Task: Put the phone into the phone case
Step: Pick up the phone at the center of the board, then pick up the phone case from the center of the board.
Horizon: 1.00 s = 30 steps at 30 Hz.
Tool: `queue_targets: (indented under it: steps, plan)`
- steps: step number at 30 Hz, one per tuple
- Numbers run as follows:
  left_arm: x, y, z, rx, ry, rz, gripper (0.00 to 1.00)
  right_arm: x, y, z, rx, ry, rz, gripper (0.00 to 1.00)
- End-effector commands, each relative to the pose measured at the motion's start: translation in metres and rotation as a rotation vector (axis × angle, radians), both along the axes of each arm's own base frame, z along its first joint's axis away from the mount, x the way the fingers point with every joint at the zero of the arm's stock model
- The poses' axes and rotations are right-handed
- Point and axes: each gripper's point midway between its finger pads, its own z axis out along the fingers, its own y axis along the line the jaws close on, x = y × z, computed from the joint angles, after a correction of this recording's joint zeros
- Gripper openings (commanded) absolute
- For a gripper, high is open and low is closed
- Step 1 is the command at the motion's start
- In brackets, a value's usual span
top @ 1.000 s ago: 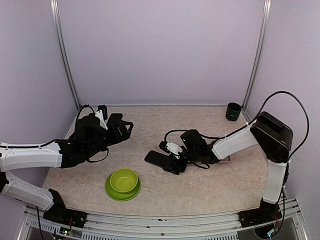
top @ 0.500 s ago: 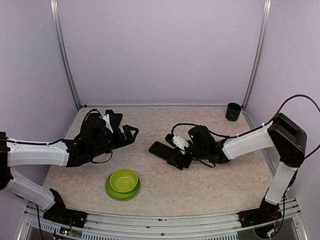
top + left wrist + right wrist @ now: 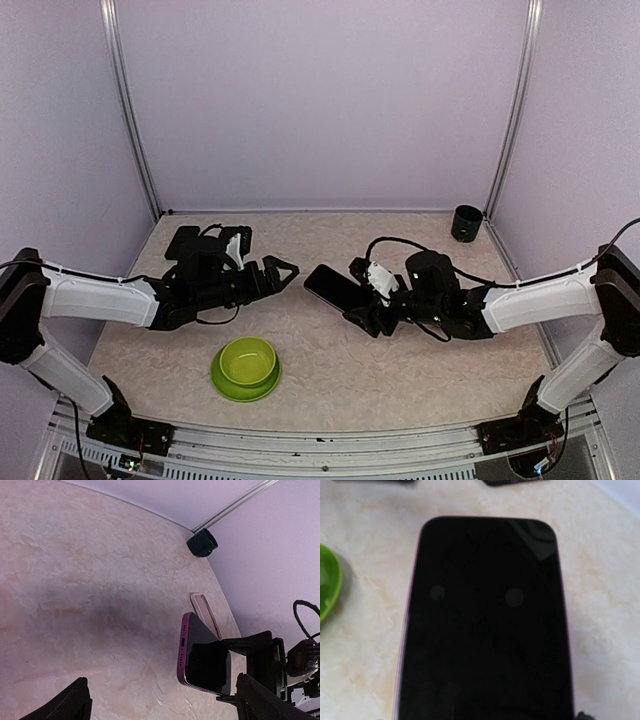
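My right gripper point(image 3: 363, 306) is shut on the near end of a purple phone point(image 3: 328, 286) with a black screen and holds it tilted above the table. The phone fills the right wrist view point(image 3: 487, 620), where it hides the fingers. In the left wrist view the phone point(image 3: 205, 657) is held up with its port end toward the camera. A pale beige phone case point(image 3: 205, 614) lies flat on the table behind it, and the right arm hides the case in the top view. My left gripper point(image 3: 281, 270) is open and empty, just left of the phone and apart from it.
A green bowl point(image 3: 246, 366) sits at the front of the table, left of centre, and also shows in the right wrist view point(image 3: 327, 587). A black cup point(image 3: 466, 222) stands at the back right corner and also shows in the left wrist view point(image 3: 202, 542). Purple walls enclose the table.
My right gripper has lifted the phone off the table and carried it up and slightly right. My left arm has reached to the right, closing toward the phone.
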Motion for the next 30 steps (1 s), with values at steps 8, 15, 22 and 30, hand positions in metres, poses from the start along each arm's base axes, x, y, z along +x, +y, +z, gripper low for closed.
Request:
queue_targets:
  steps: [8,15,22,30]
  plan:
    - [-0.006,-0.047,0.019,-0.131,0.029,-0.223,0.93,-0.016,0.015,0.044,0.039,-0.177,-0.007,0.47]
    - [-0.014,-0.065,0.013,-0.16,0.078,-0.344,0.91,-0.025,0.02,0.046,0.033,-0.206,0.01,0.47]
    - [-0.022,-0.072,0.006,-0.171,0.111,-0.419,0.85,-0.028,0.019,0.039,-0.003,-0.222,0.015,0.48]
    - [-0.026,-0.079,0.001,-0.188,0.14,-0.478,0.78,-0.036,0.024,0.03,-0.033,-0.232,0.056,0.48]
